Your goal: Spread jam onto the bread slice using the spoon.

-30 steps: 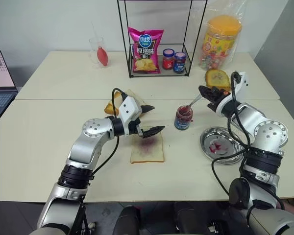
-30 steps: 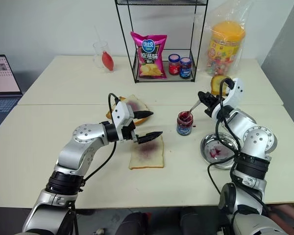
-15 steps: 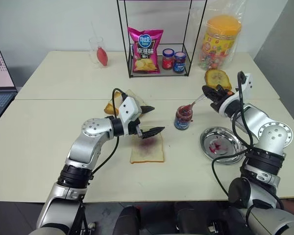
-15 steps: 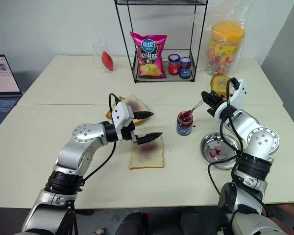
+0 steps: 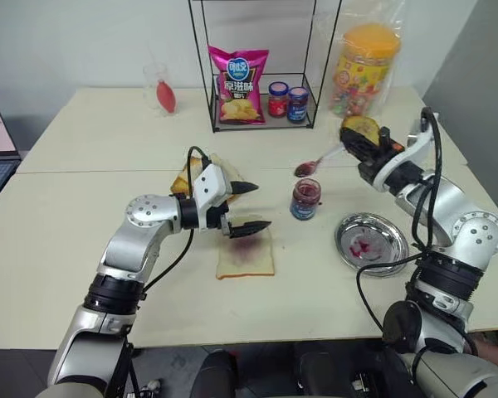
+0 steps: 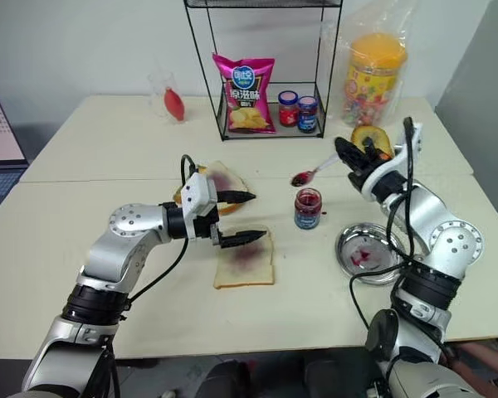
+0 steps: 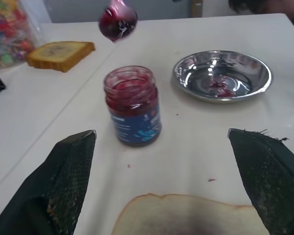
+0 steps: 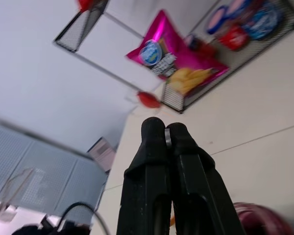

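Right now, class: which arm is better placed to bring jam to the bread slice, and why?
The right. Its right gripper is shut on the spoon, loaded with jam, above the jar. The left gripper hovers open over the bread slice.

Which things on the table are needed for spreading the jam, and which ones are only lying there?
Needed for the job:
- spoon, loaded with jam, held in the right gripper
- open jam jar
- bread slice with a jam smear, below the open left gripper

Only lying there:
- metal dish
- chip bag
- two lidded jars
- toast
- candy tub
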